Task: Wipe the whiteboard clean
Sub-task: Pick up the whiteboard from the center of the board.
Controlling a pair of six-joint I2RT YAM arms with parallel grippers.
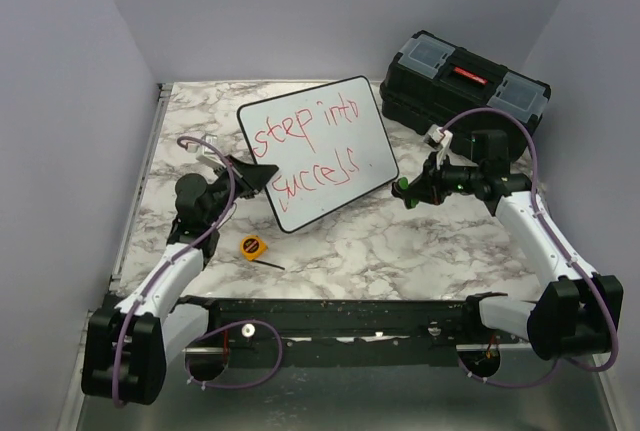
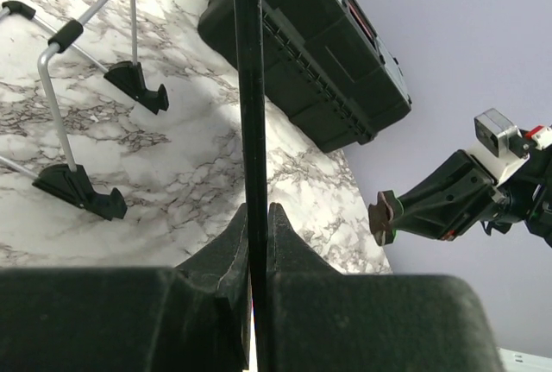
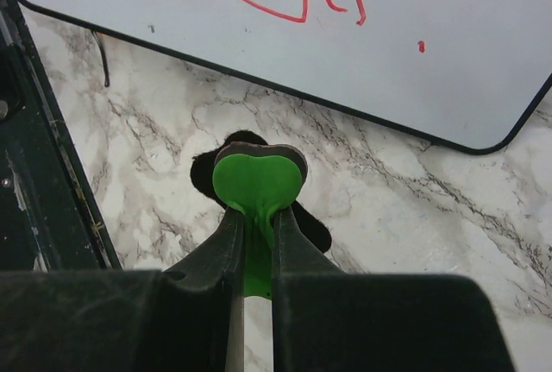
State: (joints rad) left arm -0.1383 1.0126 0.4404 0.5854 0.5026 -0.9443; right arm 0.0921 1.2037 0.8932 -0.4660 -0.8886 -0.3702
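Observation:
The whiteboard (image 1: 320, 151) bears the red handwriting "step into success" and is held tilted over the marble table. My left gripper (image 1: 252, 177) is shut on its left rim; in the left wrist view the rim (image 2: 248, 87) runs edge-on between the closed fingers of the left gripper (image 2: 257, 210). My right gripper (image 1: 412, 191) is shut on a small green eraser (image 3: 257, 178) with a dark felt pad. The eraser hovers over the table just off the board's lower right edge (image 3: 345, 44), not touching it.
A black toolbox (image 1: 465, 86) stands at the back right, close behind the right arm. The wire easel stand (image 2: 78, 87) sits on the table behind the board. A small yellow object (image 1: 253, 246) lies near the left arm. A black rail (image 1: 330, 316) runs along the near edge.

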